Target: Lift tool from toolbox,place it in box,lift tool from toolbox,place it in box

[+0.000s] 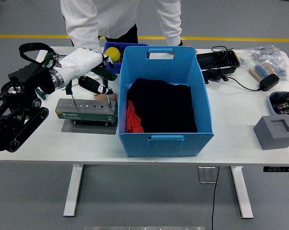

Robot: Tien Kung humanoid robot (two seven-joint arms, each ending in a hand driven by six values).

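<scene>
A grey-green toolbox (86,111) stands on a grey plate left of the big blue box (204,100). A thin tool (72,98) and a green T-handle tool (106,73) stand upright in it. My left hand (97,72), white with a dark thumb, hovers over the toolbox. Its fingers (99,57) lie above the T-handle and its thumb (95,86) below, spread and not clamped. The box holds black cloth (161,105) and a red item (133,120). A person's hand (107,97) rests at the toolbox's far right end.
A small blue bin with a yellow ball (113,52) sits behind the toolbox. More green tools (52,64) lie at the far left. To the right are a black tray (218,61), a power adapter (269,82) with cable, a brush (261,70) and a grey block (275,131).
</scene>
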